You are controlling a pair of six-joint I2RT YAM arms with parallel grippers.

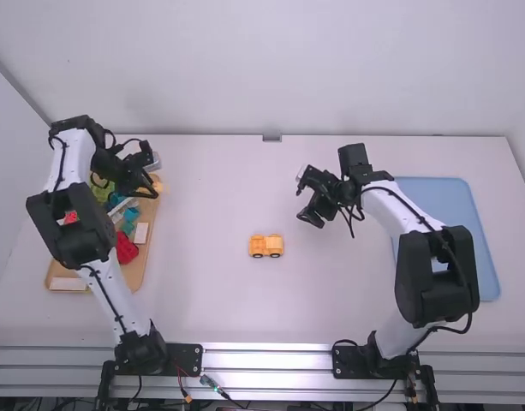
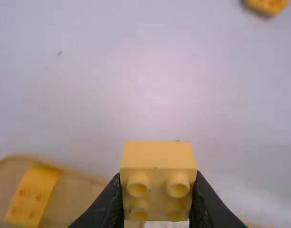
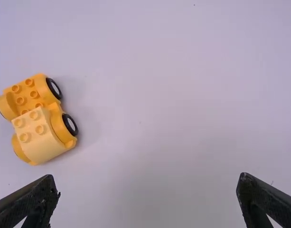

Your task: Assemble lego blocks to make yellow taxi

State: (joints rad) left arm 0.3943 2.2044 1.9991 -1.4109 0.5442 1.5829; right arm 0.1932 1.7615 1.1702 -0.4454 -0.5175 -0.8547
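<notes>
your left hand (image 2: pixel 158 177) is narrowed on a yellow block (image 2: pixel 158 154), one finger on each of two opposite sides, above the near-bench edge of the parts tray (image 1: pixel 135 277). that side grip leaves the round studs uncovered, facing the wrist camera, which probably serves you well: nothing covers the faces that must meet another piece.

your right hand (image 3: pixel 147 183) is wide and holds nothing, over the bench (image 1: pixel 211 300) to the right of the car base (image 1: pixel 258 247) in the high view. you may want it there to brace the base while the block is pressed down, though that is a guess.

the base stands on its wheels near the middle of the bench, between both arms, a spot that looks chosen so either hand can get at it. a pale yellow block (image 3: pixel 41 137) sits on one end; the other end shows bare studs. you seem to be partway through, with the cab or roof to build up.

a spare yellow-orange block (image 2: pixel 31 197) lies in the tray. next, you likely carry the held block to the base and line up its studs; if it tilts between the fingers, it could seat crooked or push the wheeled base away.
</notes>
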